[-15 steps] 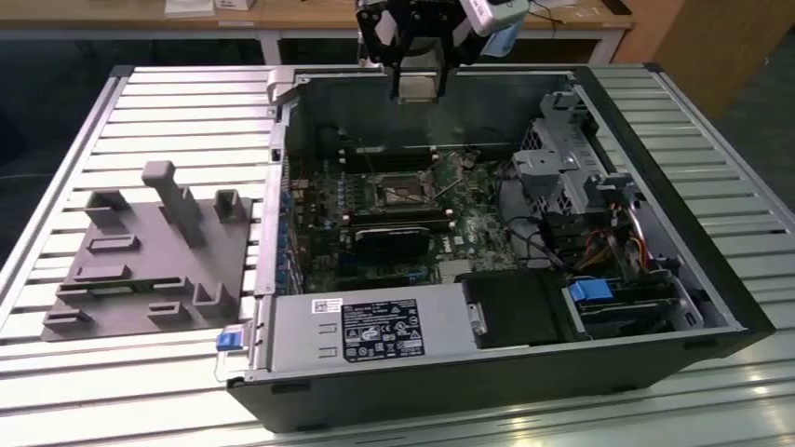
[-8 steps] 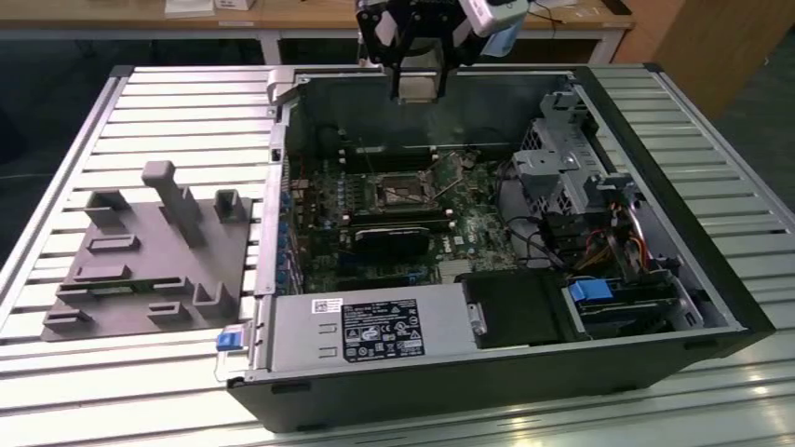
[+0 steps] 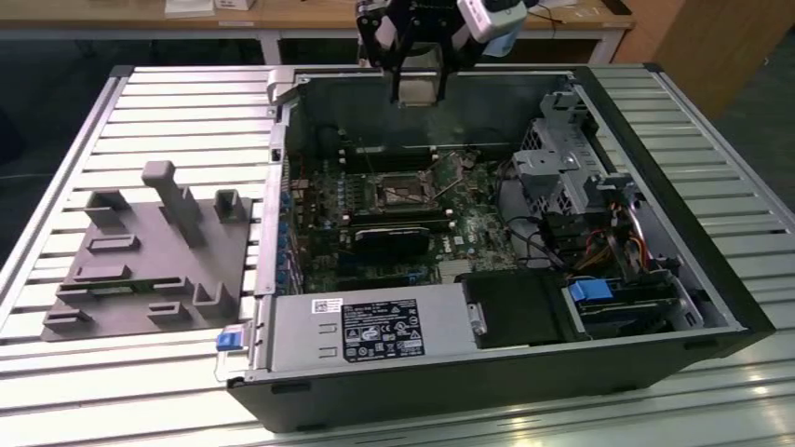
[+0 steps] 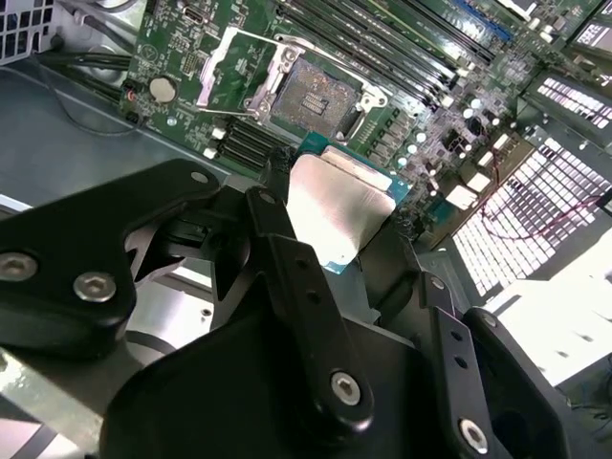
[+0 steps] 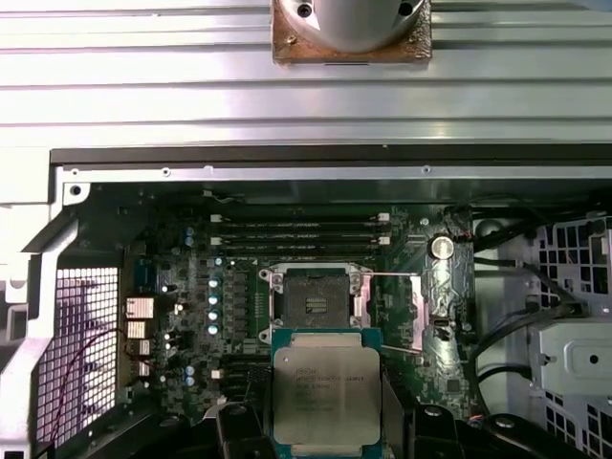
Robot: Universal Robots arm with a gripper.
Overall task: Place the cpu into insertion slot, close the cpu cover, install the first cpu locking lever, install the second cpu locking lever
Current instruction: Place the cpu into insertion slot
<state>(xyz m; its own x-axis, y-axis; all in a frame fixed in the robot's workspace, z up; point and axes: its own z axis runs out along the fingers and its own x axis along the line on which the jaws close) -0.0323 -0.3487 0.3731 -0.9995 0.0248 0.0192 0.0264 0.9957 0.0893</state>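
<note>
1. Step in hand: the first of the four, placing the chip. The tool point(image 3: 418, 88) hangs above one edge of the open computer case point(image 3: 497, 384), on the side opposite the power-supply box point(image 3: 372, 328). The case lies on the slatted surface point(image 3: 186, 112).
2. Tool state: clamped on the cpu point(image 5: 326, 387), one finger point(image 4: 277, 196) against each of two opposite edges. The dull metal top shows in both wrist views.
3. Target: the insertion slot point(image 5: 314, 304) lies bare near the middle of the green board point(image 5: 191, 316), its dark centre unoccupied. The chip is well apart from it, aloft.
4. The cpu cover point(image 5: 421, 311) is swung open beside the socket, so the later steps are judged not yet begun (the state of the levers cannot be told).
5. What the placement calls for, as a judgement: the chip must be level and square to the socket rim, with a light touch, since a tilted entry could harm the contacts.
</note>
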